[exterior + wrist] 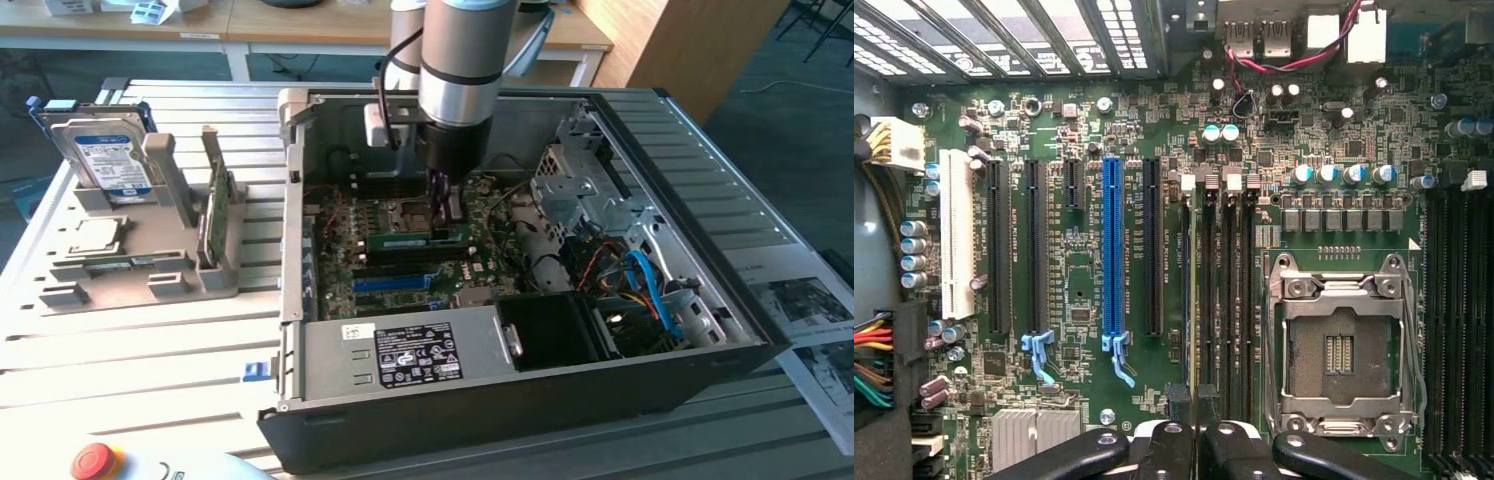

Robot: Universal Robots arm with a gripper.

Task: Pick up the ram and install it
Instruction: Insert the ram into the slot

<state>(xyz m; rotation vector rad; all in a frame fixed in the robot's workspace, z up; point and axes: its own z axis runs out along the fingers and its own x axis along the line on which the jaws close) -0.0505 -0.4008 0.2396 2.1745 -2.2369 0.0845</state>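
The ram (411,241) is a long green stick lying along the memory slots inside the open computer case (534,410), level with the board and beside the CPU socket (407,212). My gripper (447,212) reaches straight down from above, its dark fingers pinched on the stick's top edge near its right end in the exterior view. In the wrist view my gripper (1197,430) has its fingers pressed together directly over the black memory slots (1222,290), with the CPU socket (1341,345) alongside. Whether the stick is fully seated I cannot tell.
A grey holder (134,275) at the exterior view's left carries a hard drive (110,160) and another green stick (214,205) standing on edge. Case walls, a labelled metal box (400,355), a black fan shroud (561,330) and blue cables (654,290) surround the board. A red button (96,460) sits near the front.
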